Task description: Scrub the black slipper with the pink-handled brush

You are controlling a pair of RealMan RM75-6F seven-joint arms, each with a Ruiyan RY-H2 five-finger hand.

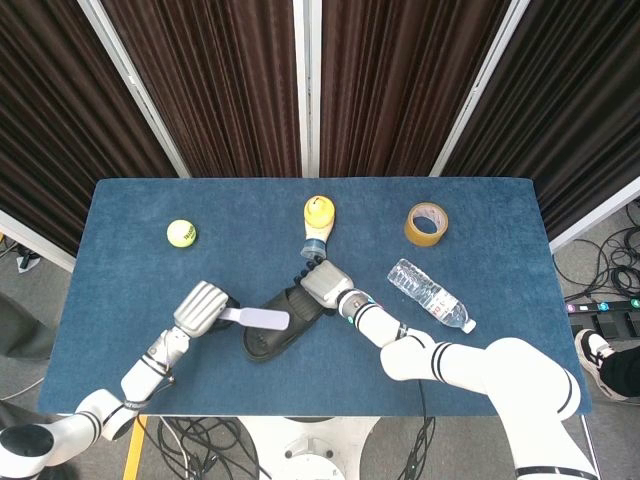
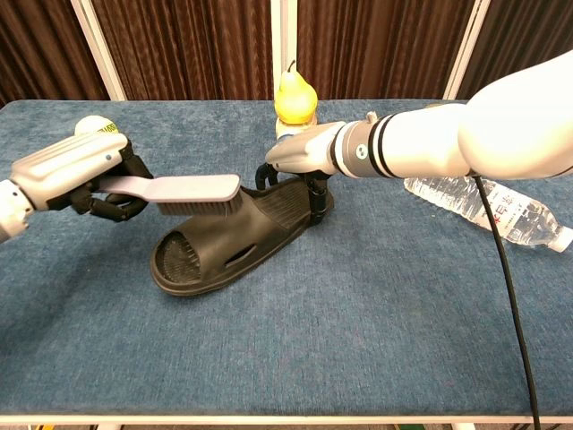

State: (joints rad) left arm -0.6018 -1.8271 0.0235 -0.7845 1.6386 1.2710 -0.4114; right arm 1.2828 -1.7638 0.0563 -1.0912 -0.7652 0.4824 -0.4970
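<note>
The black slipper [image 1: 283,320] [image 2: 235,240] lies diagonally at the table's middle, toe toward the front left. My left hand [image 1: 200,308] [image 2: 75,170] grips the pink handle of the brush [image 1: 256,319] [image 2: 193,190]. The bristle head hangs over the slipper's strap, at or just above it. My right hand [image 1: 322,284] [image 2: 305,154] lies over the slipper's far heel end, with fingers [image 2: 315,193] reaching down around the rim and holding it.
A tennis ball [image 1: 181,233] sits at the back left. A yellow pear and a capped bottle [image 1: 318,222] [image 2: 292,93] lie just behind the slipper. A tape roll [image 1: 426,223] and a clear water bottle [image 1: 430,295] [image 2: 488,204] lie on the right.
</note>
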